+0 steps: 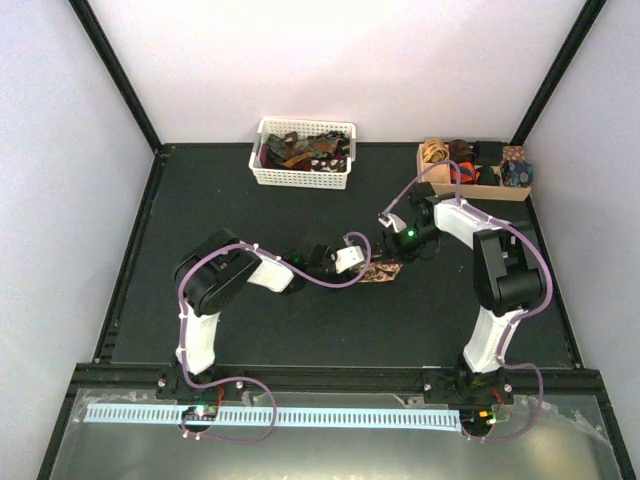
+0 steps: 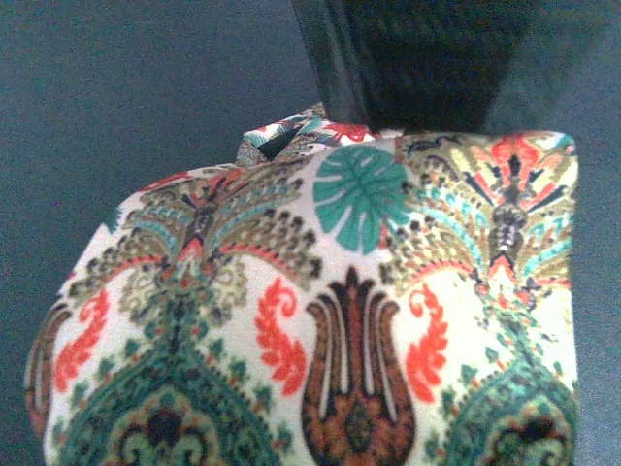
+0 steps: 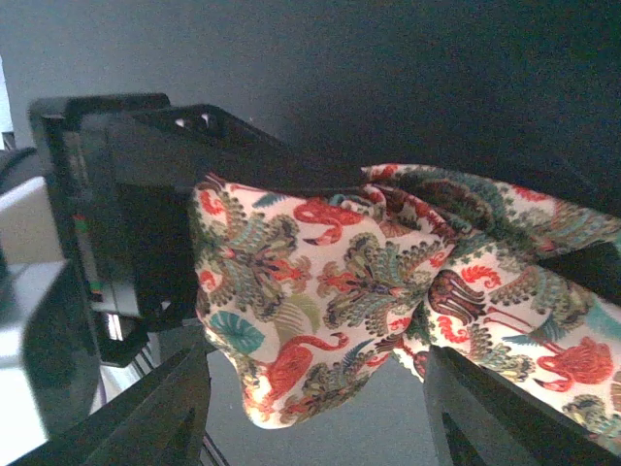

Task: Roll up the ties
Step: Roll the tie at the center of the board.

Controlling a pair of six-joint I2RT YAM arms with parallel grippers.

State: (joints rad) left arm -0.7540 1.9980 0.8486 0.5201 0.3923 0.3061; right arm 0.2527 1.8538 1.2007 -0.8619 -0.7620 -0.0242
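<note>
A floral tie [image 1: 382, 271] in red, green and beige is bunched between my two grippers at mid-table. My left gripper [image 1: 366, 262] is part open around it. In the left wrist view the tie's fabric [image 2: 349, 320] fills the frame and hides the fingers. The right wrist view shows the tie [image 3: 340, 291] lying against the left gripper's black body [image 3: 136, 223], on the mat. My right gripper [image 1: 393, 242] faces it, and its fingers [image 3: 165, 408] are spread wide on either side of the tie without gripping. More ties [image 1: 300, 150] lie in the basket.
A white slatted basket [image 1: 303, 180] stands at the back centre. A tan wooden compartment box [image 1: 470, 185] with rolled ties stands at the back right. The black mat [image 1: 300, 330] covers the table. The right gripper's dark body [image 2: 417, 58] looms close above the tie.
</note>
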